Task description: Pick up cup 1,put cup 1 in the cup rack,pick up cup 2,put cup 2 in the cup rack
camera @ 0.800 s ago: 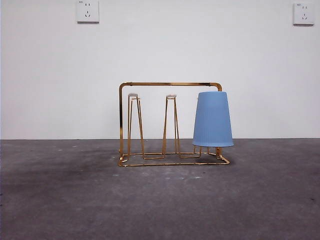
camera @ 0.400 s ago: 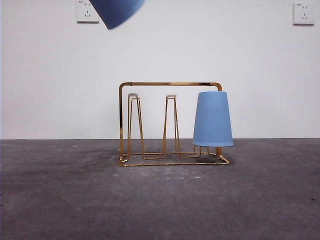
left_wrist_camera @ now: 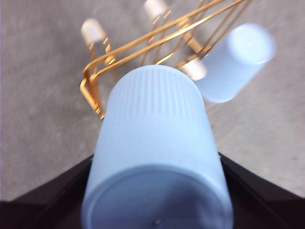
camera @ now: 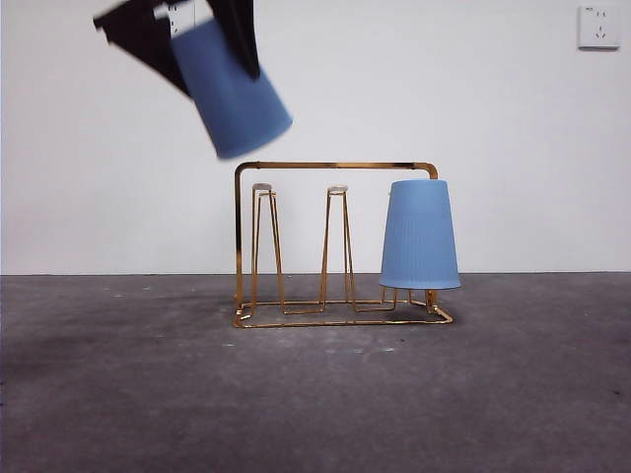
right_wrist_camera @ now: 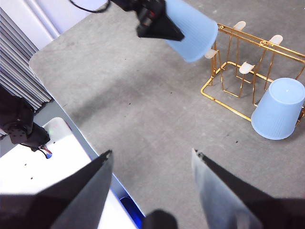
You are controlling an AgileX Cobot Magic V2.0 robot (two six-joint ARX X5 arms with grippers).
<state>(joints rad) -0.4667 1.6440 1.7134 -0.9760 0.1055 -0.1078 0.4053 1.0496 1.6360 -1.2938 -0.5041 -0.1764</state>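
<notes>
The gold wire cup rack [camera: 335,246] stands on the grey table. One blue cup [camera: 420,235] sits upside down on the rack's right peg; it also shows in the left wrist view [left_wrist_camera: 238,59] and the right wrist view [right_wrist_camera: 279,114]. My left gripper [camera: 187,44] is shut on a second blue cup [camera: 232,94], held tilted, mouth down, in the air above the rack's left end. This held cup fills the left wrist view [left_wrist_camera: 157,152] and shows in the right wrist view [right_wrist_camera: 193,26]. My right gripper [right_wrist_camera: 150,183] is open and empty, high above the table's near side.
Two free pegs [camera: 262,197] [camera: 337,197] stand at the rack's left and middle. Wall sockets [camera: 598,27] are on the white wall behind. A white base unit [right_wrist_camera: 43,162] lies off the table edge in the right wrist view.
The left gripper has come down from the top left with the second blue cup, moving toward the rack's left end. The rack and the cup on it have not moved.
</notes>
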